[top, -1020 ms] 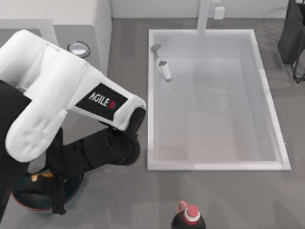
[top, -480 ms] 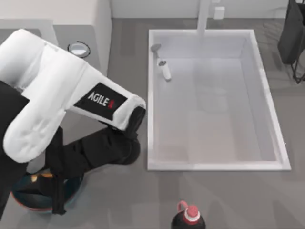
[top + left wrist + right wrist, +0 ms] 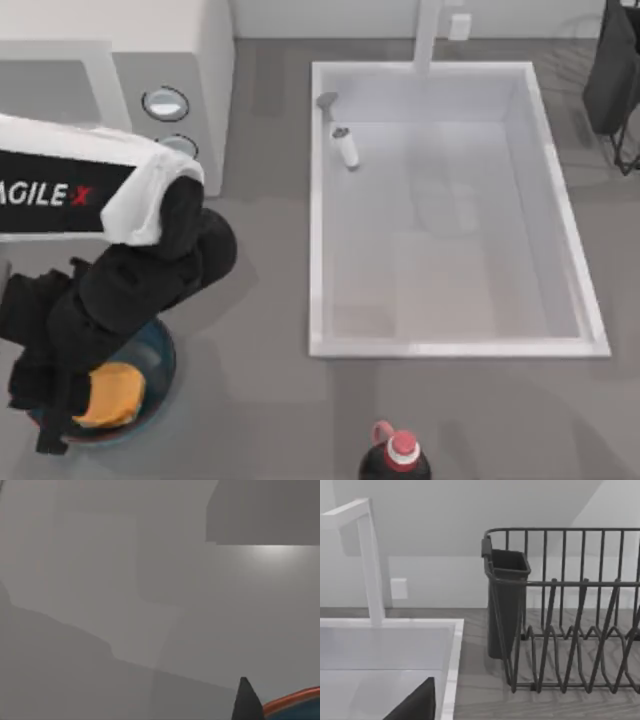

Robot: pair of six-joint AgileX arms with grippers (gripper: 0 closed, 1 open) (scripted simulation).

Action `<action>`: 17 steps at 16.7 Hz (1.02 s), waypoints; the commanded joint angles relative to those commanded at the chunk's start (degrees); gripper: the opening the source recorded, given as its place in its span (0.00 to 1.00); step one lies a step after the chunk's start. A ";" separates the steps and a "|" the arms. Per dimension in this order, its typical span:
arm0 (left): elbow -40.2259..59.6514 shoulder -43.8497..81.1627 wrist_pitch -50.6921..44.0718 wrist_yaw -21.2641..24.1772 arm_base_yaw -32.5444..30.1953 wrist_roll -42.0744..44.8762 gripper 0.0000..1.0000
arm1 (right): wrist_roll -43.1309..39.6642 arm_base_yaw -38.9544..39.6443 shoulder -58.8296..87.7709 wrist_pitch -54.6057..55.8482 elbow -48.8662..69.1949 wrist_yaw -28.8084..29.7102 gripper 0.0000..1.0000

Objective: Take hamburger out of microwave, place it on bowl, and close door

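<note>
The orange-tan hamburger [image 3: 110, 394] lies in the blue-teal bowl [image 3: 160, 352] at the table's front left. My left gripper [image 3: 48, 422] hangs over the bowl's left edge, open, with the bun free beside it. In the left wrist view one dark fingertip [image 3: 247, 701] stands next to the bowl's reddish rim [image 3: 295, 702] over bare grey tabletop. The white microwave [image 3: 205, 60] stands at the back left with its two round dials [image 3: 165, 103] showing. The door is hidden under my left arm. My right gripper [image 3: 415, 707] is parked off to the right, near the sink and rack.
A white sink basin [image 3: 560, 215] fills the middle and right, with a faucet [image 3: 370, 565] behind it. A dark dish rack [image 3: 570, 610] stands at the back right. A dark bottle with a red cap [image 3: 397, 455] sits at the front edge.
My left arm has swung to the left, uncovering the microwave's dial panel. The gripper has shifted off the bowl's middle to its left edge, and the hamburger now lies uncovered in the bowl.
</note>
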 joint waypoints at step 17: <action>-53.10 -98.91 65.79 27.49 25.28 117.56 1.00 | 0.00 0.00 0.00 0.00 0.00 0.00 1.00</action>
